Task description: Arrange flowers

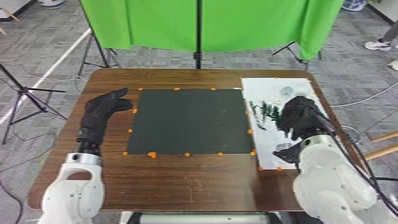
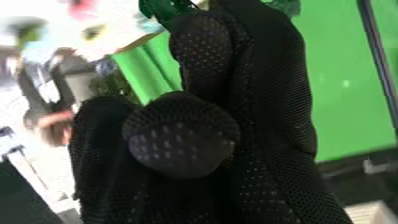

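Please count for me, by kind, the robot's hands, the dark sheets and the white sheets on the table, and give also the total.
Robot's hands: 2 (left hand, right hand)
Dark sheet: 1
White sheet: 1
Total: 4

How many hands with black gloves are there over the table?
2: the left hand, left of the dark mat, and the right hand, over the white sheet.
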